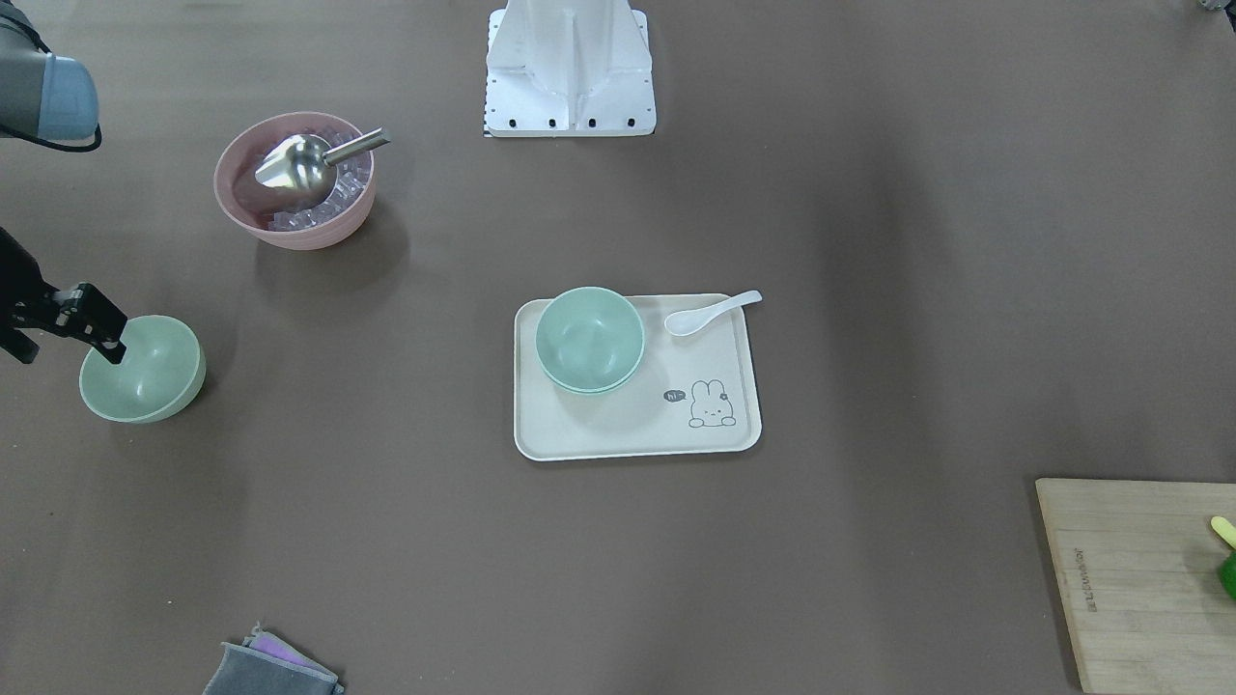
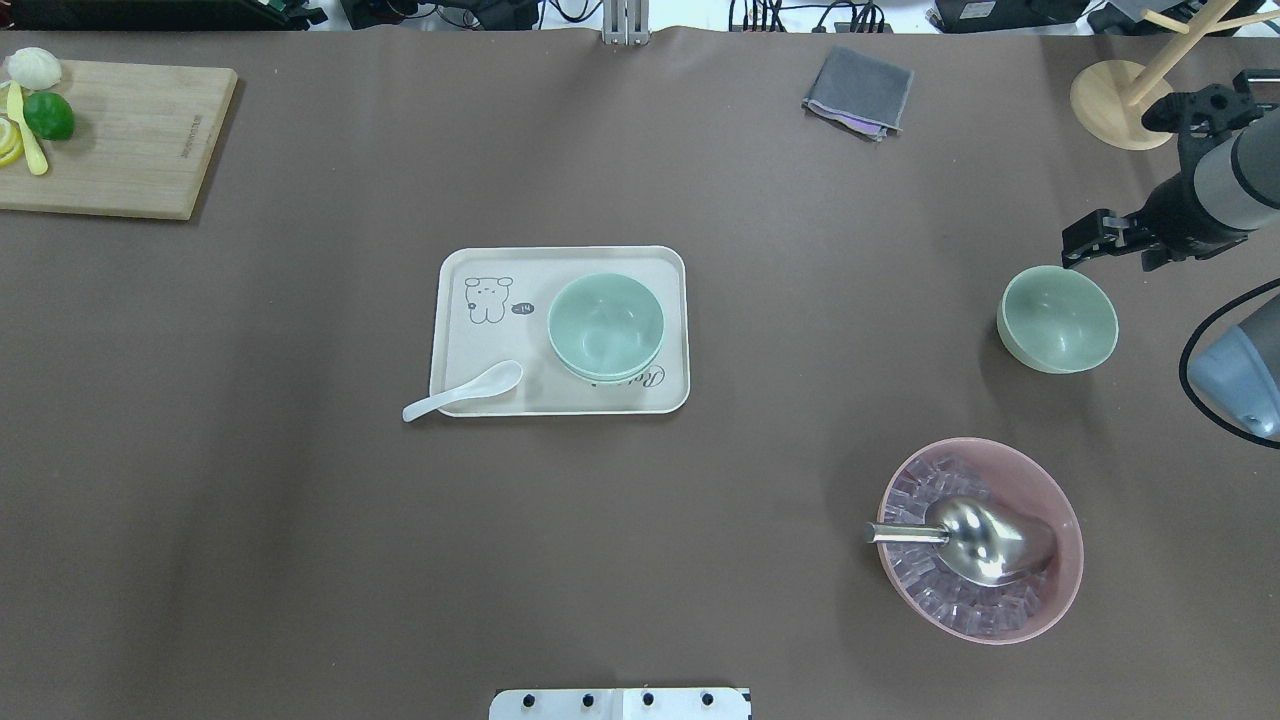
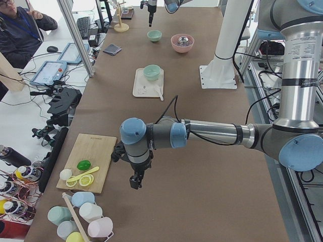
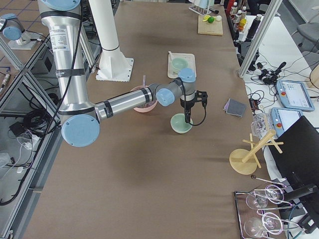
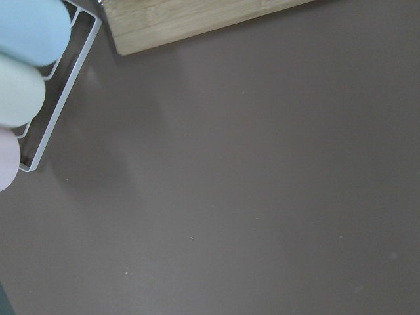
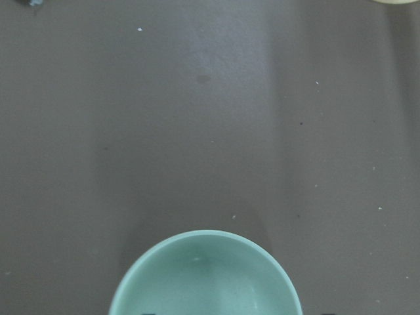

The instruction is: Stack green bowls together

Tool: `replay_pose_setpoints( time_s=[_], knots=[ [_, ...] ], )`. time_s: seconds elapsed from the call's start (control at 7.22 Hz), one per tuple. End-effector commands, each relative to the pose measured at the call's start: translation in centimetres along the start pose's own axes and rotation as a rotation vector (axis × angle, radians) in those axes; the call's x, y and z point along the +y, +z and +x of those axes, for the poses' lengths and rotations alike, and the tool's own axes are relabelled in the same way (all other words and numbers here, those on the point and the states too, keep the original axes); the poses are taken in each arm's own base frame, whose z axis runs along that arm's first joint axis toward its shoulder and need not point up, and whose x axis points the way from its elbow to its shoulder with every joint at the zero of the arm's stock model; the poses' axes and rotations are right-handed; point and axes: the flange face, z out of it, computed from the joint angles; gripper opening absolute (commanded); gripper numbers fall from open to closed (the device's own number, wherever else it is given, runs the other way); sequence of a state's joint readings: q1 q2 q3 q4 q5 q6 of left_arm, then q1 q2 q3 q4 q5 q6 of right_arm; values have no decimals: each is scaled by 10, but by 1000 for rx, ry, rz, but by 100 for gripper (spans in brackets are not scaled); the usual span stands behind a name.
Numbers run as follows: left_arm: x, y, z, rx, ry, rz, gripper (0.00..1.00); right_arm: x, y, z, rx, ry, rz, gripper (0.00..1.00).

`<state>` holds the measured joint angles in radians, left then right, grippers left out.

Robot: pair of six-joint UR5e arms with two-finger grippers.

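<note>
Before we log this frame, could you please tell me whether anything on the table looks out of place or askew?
Nothing looks spilled or damaged. The white spoon lies askew, its handle poking out past the rim of the tray. The two nested green bowls sit slightly off-centre, the lower rim peeking out on one side.

You're in a robotics lab. Robot arms (image 3: 212, 133) rise from a white pedestal (image 3: 218, 75) at a long table (image 2: 640, 560) covered in brown sheeting. Aluminium frame posts (image 3: 75, 38) edge it, with teach pendants (image 4: 294, 94), cables (image 2: 770, 12) and your colleague (image 3: 20, 30) by a keyboard (image 3: 83, 23) alongside.
</note>
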<state>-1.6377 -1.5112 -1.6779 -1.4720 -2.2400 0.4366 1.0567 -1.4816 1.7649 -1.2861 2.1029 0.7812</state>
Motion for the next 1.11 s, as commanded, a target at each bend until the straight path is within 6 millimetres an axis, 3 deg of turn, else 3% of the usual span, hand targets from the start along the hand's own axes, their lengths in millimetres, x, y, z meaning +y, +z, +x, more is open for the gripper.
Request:
replay_pose_setpoints(
  time_s=[0.0,0.14,0.42,0.97],
  knots=[
    [8,4,-1,-4,5,5,98,23,27,44,-3,-5,16,73],
    [9,5,-2,-4,4,4,98,24,35,45,3,19,18,65],
    [9,5,-2,-4,4,4,98,27,41,40,15,20,18,59],
    [9,5,-1,-4,4,4,98,35,53,36,23,14,-7,54]
  ],
)
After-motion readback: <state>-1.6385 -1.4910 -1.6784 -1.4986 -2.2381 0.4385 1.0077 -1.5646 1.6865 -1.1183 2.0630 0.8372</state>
